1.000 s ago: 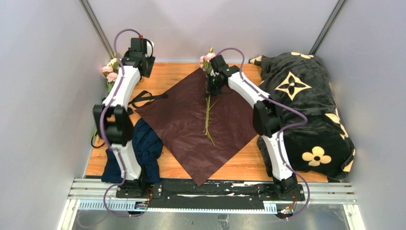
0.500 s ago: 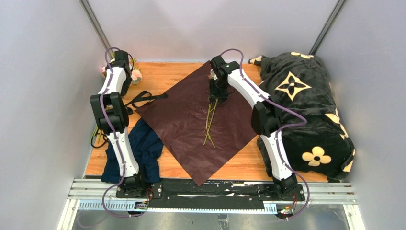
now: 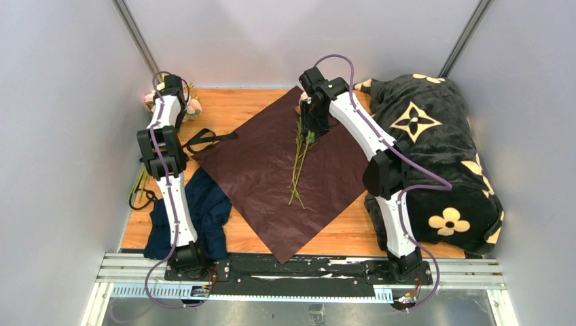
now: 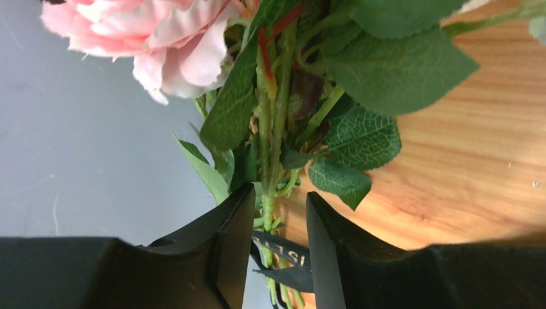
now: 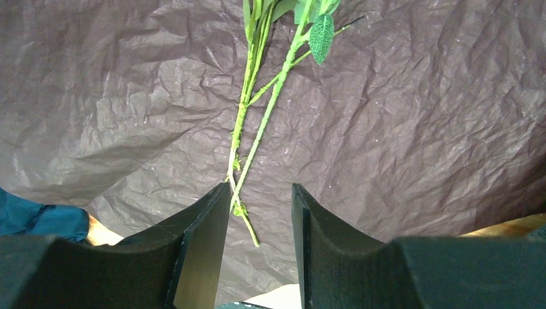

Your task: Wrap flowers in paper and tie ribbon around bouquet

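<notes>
Straddling the flowers [image 4: 270, 148] at the counter's [image 3: 234, 105] far left corner, my left jaws stand part open, one on each side of the green stems, with a gap showing, so nothing is gripped yet. A black strip [image 4: 286, 252] sits between them too. I should close on the stems alone, low under the leaves and square, so the bunch does not swing. My right jaws hang open and empty over two loose stems [image 5: 248, 129] lying on the paper [image 3: 258, 183] near its far corner, where this bunch belongs.
</notes>
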{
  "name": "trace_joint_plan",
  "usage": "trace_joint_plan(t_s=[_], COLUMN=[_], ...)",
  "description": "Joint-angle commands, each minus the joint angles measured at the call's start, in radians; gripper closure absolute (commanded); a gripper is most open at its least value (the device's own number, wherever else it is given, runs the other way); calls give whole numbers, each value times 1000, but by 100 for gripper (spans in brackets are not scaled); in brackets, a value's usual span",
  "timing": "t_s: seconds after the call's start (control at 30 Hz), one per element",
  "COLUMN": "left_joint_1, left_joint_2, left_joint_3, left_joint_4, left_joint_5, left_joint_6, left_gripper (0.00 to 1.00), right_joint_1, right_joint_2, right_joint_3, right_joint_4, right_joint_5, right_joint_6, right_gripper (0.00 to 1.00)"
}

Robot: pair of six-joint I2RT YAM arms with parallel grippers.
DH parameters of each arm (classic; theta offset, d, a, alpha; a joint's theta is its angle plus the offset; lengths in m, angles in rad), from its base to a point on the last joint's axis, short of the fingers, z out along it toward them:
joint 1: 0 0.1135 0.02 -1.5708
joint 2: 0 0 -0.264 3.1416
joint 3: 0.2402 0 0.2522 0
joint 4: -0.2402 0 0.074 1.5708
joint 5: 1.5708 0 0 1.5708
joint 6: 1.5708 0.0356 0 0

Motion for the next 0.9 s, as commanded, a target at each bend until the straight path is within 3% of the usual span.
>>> trace_joint_plan(t_s=[0.0,0.23,0.47,0.53,0.6,0.7,0.77,0.87], left_joint_1=[7,14,26,29,33,35,35,35], left_joint_2=[36,48,55,53,53,18,-81,-252], left_joint_3=[47,18,-25,-41,-30,55,117,123], left_joint_4=[19,126,158,164,167,126,77,130], left_joint_5=[-30,-93,-90,-94,-111,-98,44,350], left_joint_6=[9,38,72,75,70,21,-81,-212], left_gripper=[58,69,72,79,98,100,100,100], right_joint_1=[8,8,7,5,4,4,0,-2], right_joint_2=[3,-10,-27,-37,-51,-72,-89,-110], right_joint_3=[32,32,37,29,21,5,-4,-21], right_joint_4=[-55,-56,-50,-45,-39,-25,-14,20], right_joint_5=[35,34,40,56,73,82,92,92], right_joint_6=[15,3,-12,-16,-20,-30,-38,-47], right_gripper=[55,56,56,56,56,56,55,55])
